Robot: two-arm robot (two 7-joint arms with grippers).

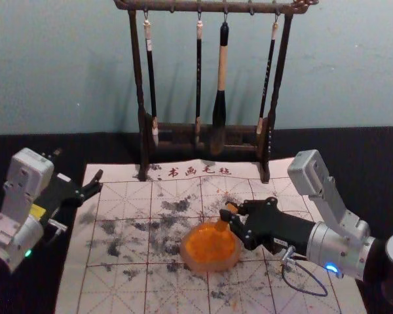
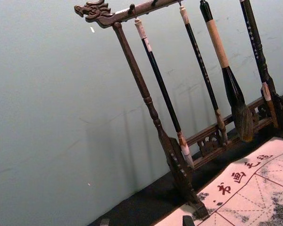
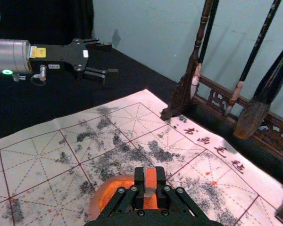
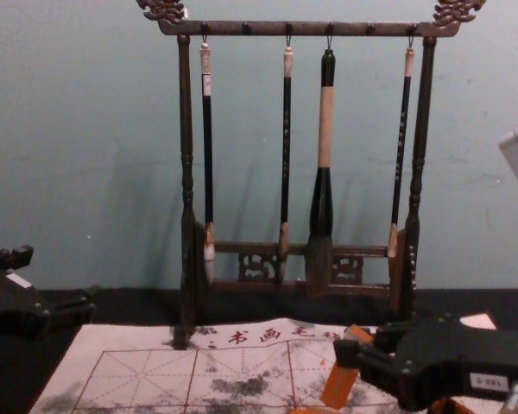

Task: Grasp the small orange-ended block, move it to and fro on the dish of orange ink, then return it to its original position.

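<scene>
While left gripper [image 1: 79, 163] flanks mat [image 1: 118, 288], right gripper [image 1: 232, 211] holds block [image 3: 151, 179] near dish [image 1: 213, 266] rim.

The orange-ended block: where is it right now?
In the head view, the block is right of centre, held in the right gripper, near the far, right-hand part of the ink dish's rim.

I cannot see the clasped sides of the orange-ended block [image 3: 151, 178], hidden by the right end effector [image 1: 232, 209], which in my right wrist view also covers the near part of the ink dish [image 1: 213, 265]. In my head view, the lower edge crops the calligraphy mat [image 1: 121, 288] and the top edge crops the dragon-headed brush rack [image 1: 280, 78]. The characters along the brush handles [image 4: 287, 129] are too small for me to read.
</scene>
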